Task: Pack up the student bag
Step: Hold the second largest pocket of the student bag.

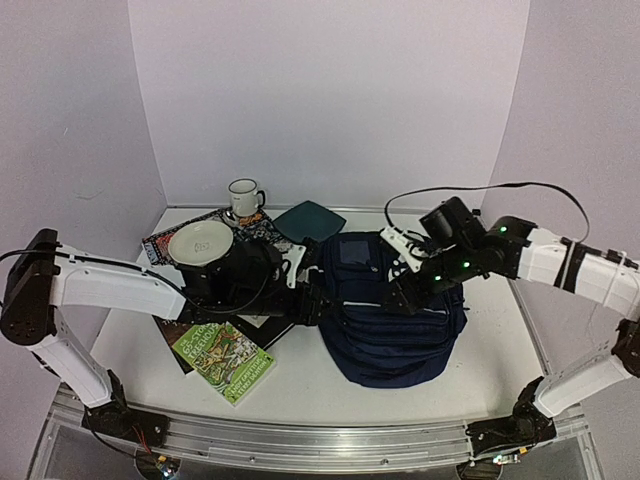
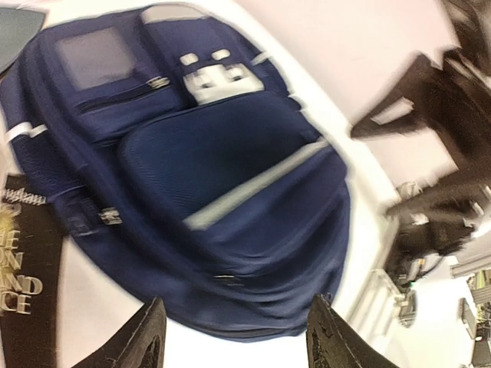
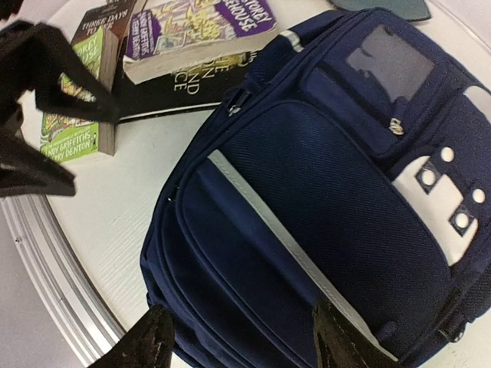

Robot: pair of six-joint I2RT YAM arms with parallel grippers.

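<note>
**Navy backpack flat on the table, both end effectors released beside it**

The student bag (image 1: 395, 325) is a large navy-blue fabric backpack and the biggest thing on the table (image 1: 300, 395). It lies face up, right of centre. One thin white stripe crosses its big front pocket on a slant. Above that pocket sits a smaller pocket with a greyish see-through window, next to a white patch with small snaps. Zipper pulls show along the seams, and the fabric has a fine woven texture.

From above, its long axis runs from the far side of the table toward the arms' bases, leaning slightly. The window-pocket end points to the back wall. The broad rounded end points to the near edge.

The left end effector (image 1: 312, 300) is at the bag's left flank, its fingers spread with nothing between them. The right end effector (image 1: 402, 296) hangs over the bag's right half, also spread and gripping nothing. Whether either one touches the fabric cannot be told.

A stack of paperbacks (image 3: 199, 31) lies just left of the bag. A dark teal square plate (image 1: 310, 220) is near its far left corner.
</note>
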